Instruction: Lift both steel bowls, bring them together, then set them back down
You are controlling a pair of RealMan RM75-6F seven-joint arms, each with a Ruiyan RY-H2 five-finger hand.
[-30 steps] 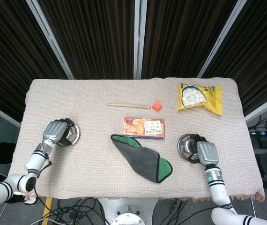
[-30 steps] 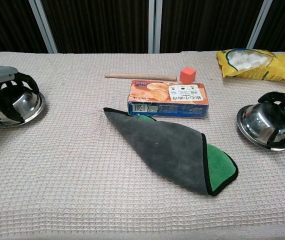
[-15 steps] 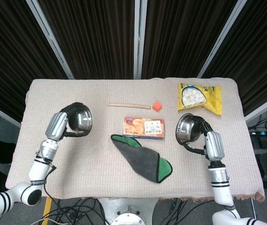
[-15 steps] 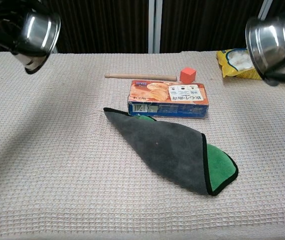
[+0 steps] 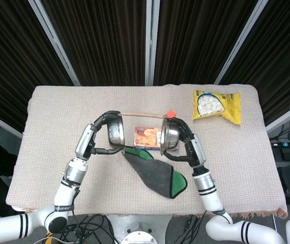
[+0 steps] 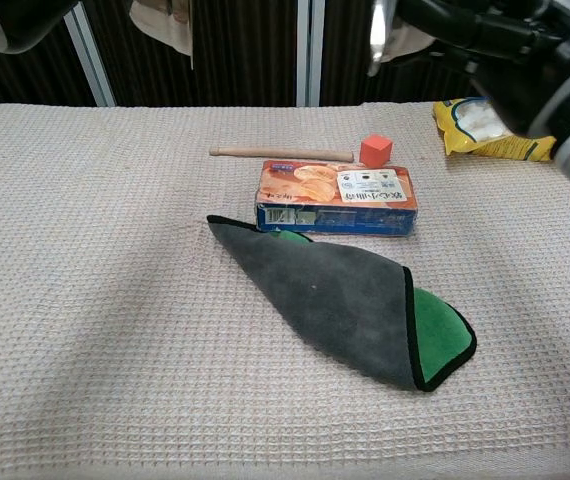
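Note:
Both steel bowls hang above the middle of the table, tipped on edge with their open sides facing each other and a small gap between them. My left hand [image 5: 100, 135] grips the left bowl [image 5: 116, 134] from behind. The right bowl [image 5: 169, 135] is gripped the same way by my right hand [image 5: 184, 139]. They hover over the orange snack box [image 5: 150, 137]. The chest view catches parts of both bowls at its top edge, and much of the dark right hand [image 6: 485, 40] and forearm at the top right.
On the cloth-covered table [image 5: 58, 117] lie a grey and green cloth [image 5: 156, 174], a wooden stick [image 5: 140, 115], a red cube [image 5: 171, 113] and a yellow snack bag [image 5: 216, 105] at the back right. Both arms reach inward over the table's front half.
Both hands lifted their bowls off the table's left and right sides, then carried them inward and higher until the bowls nearly meet above the snack box.

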